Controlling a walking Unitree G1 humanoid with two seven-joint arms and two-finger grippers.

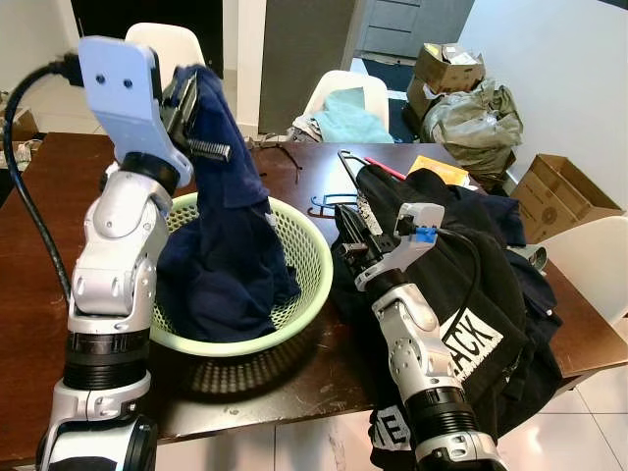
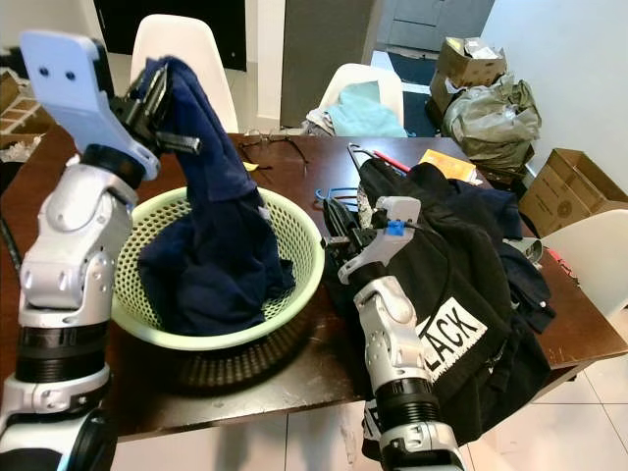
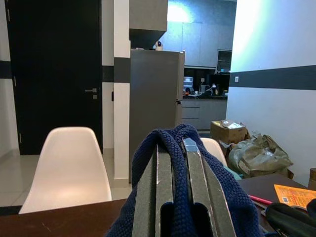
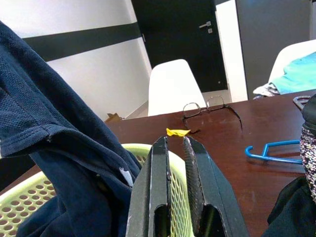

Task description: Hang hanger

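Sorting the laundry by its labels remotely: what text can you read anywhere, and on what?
"ACK", black letters on a white patch on the black garment on the table; the word's start is hidden.
"E", white patch at that garment's lower edge; the rest is cut off.
Orange booklet: print too small to read.

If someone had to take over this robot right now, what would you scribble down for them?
Left gripper: raised over the green basket, shut on the navy shirt, whose lower part still sits in the basket.
Right gripper: low by the basket rim, fingers nearly shut, empty.
Blue hanger: lying on the table, beside the black clothes pile.
Done: shirt lifted.
Left: take the hanger, fit the shirt, hang it.
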